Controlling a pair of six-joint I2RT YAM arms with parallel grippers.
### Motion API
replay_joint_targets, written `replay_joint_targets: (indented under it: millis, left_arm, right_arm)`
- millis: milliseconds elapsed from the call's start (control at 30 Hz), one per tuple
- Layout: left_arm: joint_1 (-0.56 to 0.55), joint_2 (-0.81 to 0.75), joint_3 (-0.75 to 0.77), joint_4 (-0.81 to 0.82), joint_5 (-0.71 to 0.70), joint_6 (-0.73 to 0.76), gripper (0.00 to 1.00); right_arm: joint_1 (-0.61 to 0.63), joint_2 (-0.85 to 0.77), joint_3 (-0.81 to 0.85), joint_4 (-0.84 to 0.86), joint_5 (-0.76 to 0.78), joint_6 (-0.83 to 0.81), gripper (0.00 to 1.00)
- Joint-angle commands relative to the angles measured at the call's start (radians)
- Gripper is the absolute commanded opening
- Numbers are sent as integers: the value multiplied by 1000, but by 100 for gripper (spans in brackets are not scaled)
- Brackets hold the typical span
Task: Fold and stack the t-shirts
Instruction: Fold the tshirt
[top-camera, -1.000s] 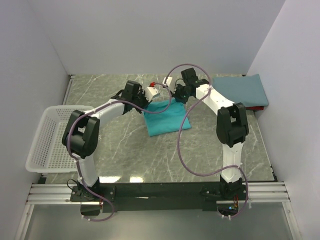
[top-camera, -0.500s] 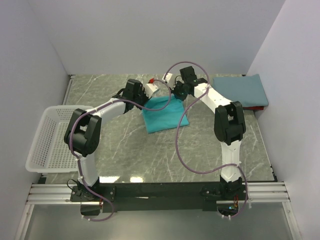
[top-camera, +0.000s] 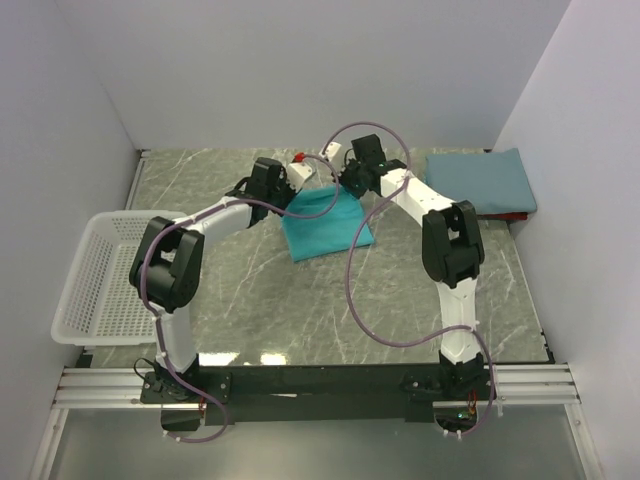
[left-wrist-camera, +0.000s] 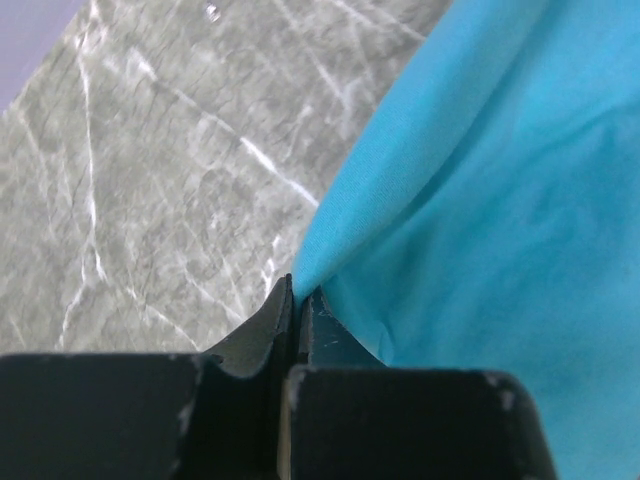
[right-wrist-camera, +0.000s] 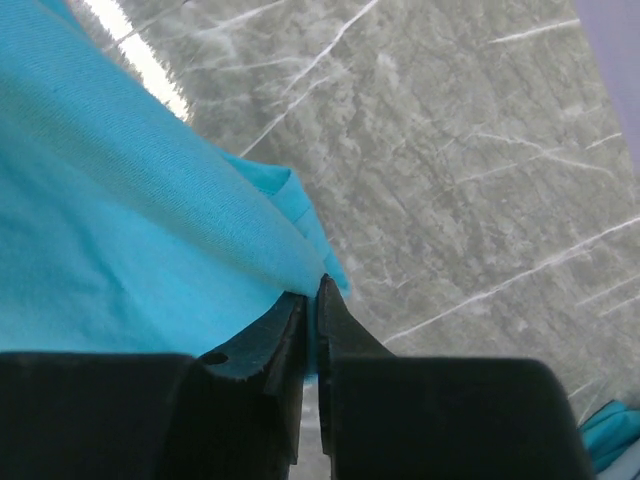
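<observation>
The bright teal t-shirt (top-camera: 325, 222) lies folded on the marble table at the back middle. My left gripper (top-camera: 300, 177) is shut on the shirt's far left corner, and the left wrist view shows the cloth (left-wrist-camera: 490, 200) pinched between the jaws (left-wrist-camera: 298, 292). My right gripper (top-camera: 338, 175) is shut on the shirt's far right corner, and the right wrist view shows the cloth (right-wrist-camera: 130, 220) clamped at the fingertips (right-wrist-camera: 310, 290). The slate-blue t-shirt (top-camera: 480, 180) lies folded at the back right.
A white mesh basket (top-camera: 100, 275) stands at the table's left edge. Something red (top-camera: 515, 216) peeks from under the slate-blue shirt. Walls close in the back and both sides. Purple cables loop over the right arm (top-camera: 450, 250).
Both grippers have moved toward the back and a little left, dragging the teal shirt's far edge with them. The shirt now lies farther back.
</observation>
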Motion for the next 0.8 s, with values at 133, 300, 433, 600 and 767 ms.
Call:
replay_joint_targets:
  millis: [133, 300, 433, 600, 767]
  left_arm:
    - [8, 100, 175, -150, -215, -222, 41]
    - [17, 44, 229, -212, -444, -378, 73]
    - [43, -183, 104, -126, -234, -455, 89]
    - [57, -221, 48, -155, 249, -522, 69]
    - [57, -159, -10, -111, 468, -653, 67]
  right_arm:
    - [10, 31, 83, 163, 184, 234, 49]
    - [-38, -40, 55, 127, 189, 353, 66]
    - [-110, -83, 43, -87, -187, 404, 58]
    - [-169, -89, -44, -151, -478, 444, 50]
    - [-206, -8, -17, -122, -485, 643, 83]
